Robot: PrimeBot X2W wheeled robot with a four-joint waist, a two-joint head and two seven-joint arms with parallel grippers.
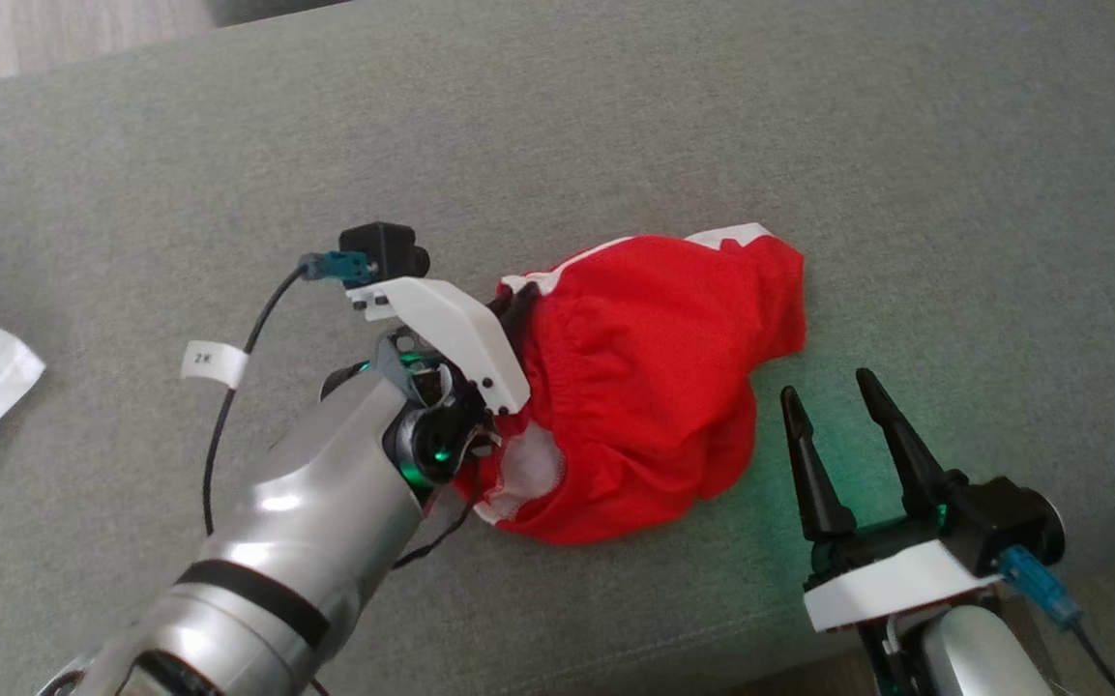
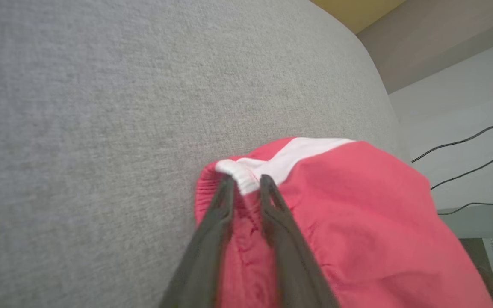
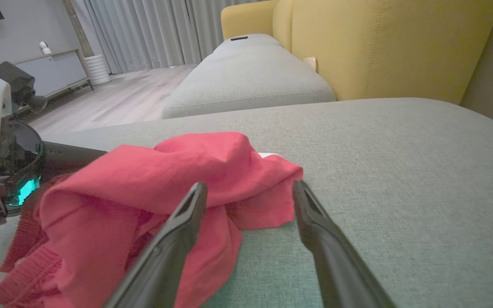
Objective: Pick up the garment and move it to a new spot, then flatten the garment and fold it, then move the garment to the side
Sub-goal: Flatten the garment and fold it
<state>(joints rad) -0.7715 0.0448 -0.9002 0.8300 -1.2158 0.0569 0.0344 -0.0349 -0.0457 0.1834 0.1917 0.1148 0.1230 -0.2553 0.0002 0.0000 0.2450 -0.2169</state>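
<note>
Two tools are flanking the red garment (image 1: 644, 387) bunched mid-frame on the grey sofa cushion (image 1: 615, 126): the left tool (image 2: 246, 185) is pinching its white-trimmed waistband, likely for lifting, while the right tool (image 1: 828, 385) is hovering wide at lower right.

Soft, even light fills the scene, a green glow tints the cushion (image 1: 557, 145), and the fingers (image 2: 212, 239) of the left gripper (image 2: 246, 179) blur.
</note>
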